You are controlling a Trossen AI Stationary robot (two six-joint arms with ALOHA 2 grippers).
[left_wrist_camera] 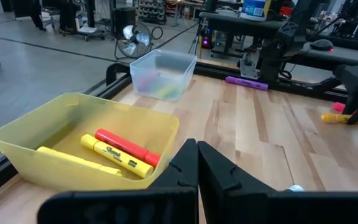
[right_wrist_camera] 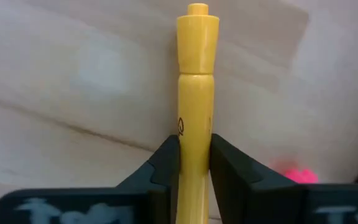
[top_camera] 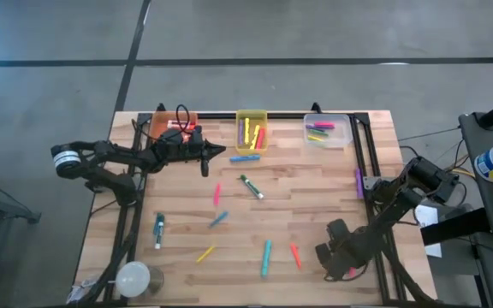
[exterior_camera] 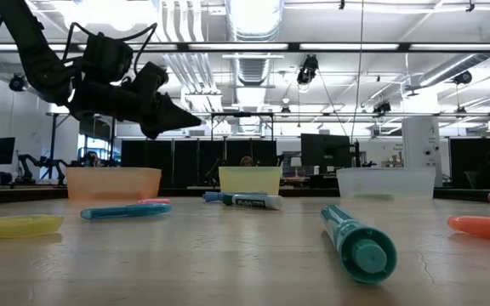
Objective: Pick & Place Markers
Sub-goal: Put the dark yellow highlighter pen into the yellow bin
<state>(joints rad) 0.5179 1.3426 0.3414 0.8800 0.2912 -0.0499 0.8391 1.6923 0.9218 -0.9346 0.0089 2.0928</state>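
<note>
left gripper raised over table between orange bin and yellow bin, jaws pressed together, empty. markers scattered mid-table. right gripper low at near right edge, jaws clamped on yellow marker.

Grey floor (ceiling lights)

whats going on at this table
A two-armed robot is sorting markers into bins. The right hand is low at the table's near right corner, closed on a yellow marker lying on the wood. The left hand is shut and empty, up beside the yellow bin. Other markers lie loose on the table.
</note>
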